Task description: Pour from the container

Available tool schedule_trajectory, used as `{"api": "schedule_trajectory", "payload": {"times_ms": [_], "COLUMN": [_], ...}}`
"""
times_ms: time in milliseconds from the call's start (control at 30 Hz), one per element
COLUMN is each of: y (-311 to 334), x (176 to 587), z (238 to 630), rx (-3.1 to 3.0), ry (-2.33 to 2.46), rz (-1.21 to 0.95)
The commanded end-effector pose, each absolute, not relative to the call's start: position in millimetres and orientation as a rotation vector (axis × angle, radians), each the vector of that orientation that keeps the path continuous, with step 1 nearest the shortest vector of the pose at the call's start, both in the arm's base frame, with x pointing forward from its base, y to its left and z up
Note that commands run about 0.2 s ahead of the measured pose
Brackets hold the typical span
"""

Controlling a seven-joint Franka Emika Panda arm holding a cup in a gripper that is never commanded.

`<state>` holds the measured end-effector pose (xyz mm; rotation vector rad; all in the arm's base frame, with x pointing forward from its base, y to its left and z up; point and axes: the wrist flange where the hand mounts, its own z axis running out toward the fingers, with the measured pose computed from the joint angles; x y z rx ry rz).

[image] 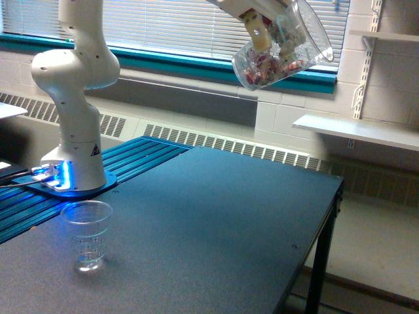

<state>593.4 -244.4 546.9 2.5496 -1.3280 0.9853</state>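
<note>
2 cups are in play: the container point(283, 49), carried high near the top of the exterior view and tilted with its rim up toward that view's right, and a small cup point(88, 234) standing upright on the bench point(216, 222), well apart, low on the left. Pouring has not begun; the load seems to need carrying over the small cup first. The pincer point(262, 29) pinches the container's wall.
</note>
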Motion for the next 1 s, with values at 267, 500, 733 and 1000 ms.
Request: {"api": "schedule_trajectory", "payload": {"times_ms": [267, 500, 733, 1000], "y": [-251.3, -244.6, -240.2, -245.1], "x": [553.6, 517.1, 477.1, 452.7], "z": [440.0, 396.2, 367.4, 379.1], "rx": [2.567, 2.552, 2.509, 2.445], "ry": [-1.573, -1.639, -1.723, -1.821], "rz": [0.594, 0.431, 0.309, 0.337]}}
